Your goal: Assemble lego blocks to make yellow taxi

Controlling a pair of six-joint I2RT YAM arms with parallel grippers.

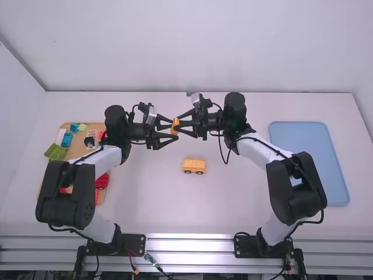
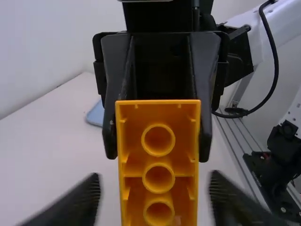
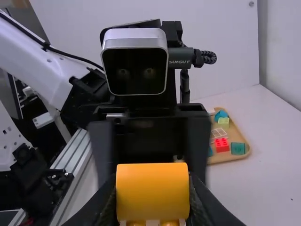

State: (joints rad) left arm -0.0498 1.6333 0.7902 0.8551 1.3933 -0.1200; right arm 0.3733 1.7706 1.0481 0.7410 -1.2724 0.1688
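Between the two arms, my right gripper [image 1: 177,123] is shut on a yellow-orange brick [image 1: 175,126]. My left gripper [image 1: 173,129] faces it, fingers spread either side of the brick. In the left wrist view the brick [image 2: 159,141] shows its hollow underside with round tubes, and my left gripper [image 2: 154,200] stands open around its lower part. The right wrist view has the brick's smooth rounded face [image 3: 153,190] between the fingers of my right gripper [image 3: 153,200]. A yellow-orange car body [image 1: 194,165] with dark wheels rests on the table below the grippers.
A wooden tray [image 1: 102,195] with red, green, blue and white pieces lies at the left, partly under the left arm. Beside the right arm is a blue tray [image 1: 315,151]. The pale wall [image 1: 192,46] stands behind the table.
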